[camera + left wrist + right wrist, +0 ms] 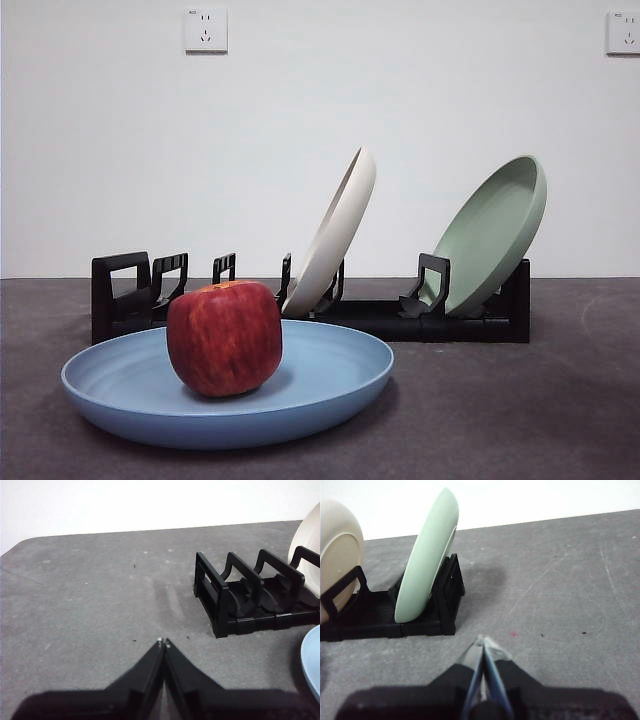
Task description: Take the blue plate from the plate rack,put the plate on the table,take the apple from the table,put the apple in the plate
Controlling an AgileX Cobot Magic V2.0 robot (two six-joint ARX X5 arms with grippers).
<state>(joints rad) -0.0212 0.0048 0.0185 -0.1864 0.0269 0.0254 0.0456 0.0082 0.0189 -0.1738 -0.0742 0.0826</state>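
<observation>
Apple (224, 338) upright in blue plate (330, 385) flat on table (520, 410), cream plate (335, 232) and green plate (490, 235) leaning in rack (125, 295), left gripper (163, 642) and right gripper (483, 642) both closed, holding nothing.

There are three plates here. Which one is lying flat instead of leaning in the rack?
The blue plate. It lies flat on the table with the apple in it, while the cream-white plate and sage-green plate lean in the plate rack.

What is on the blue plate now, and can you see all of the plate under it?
The apple stands alone on the blue plate, which lies flat on the table. The plate's centre beneath the apple is covered, and so cannot be seen.
</observation>
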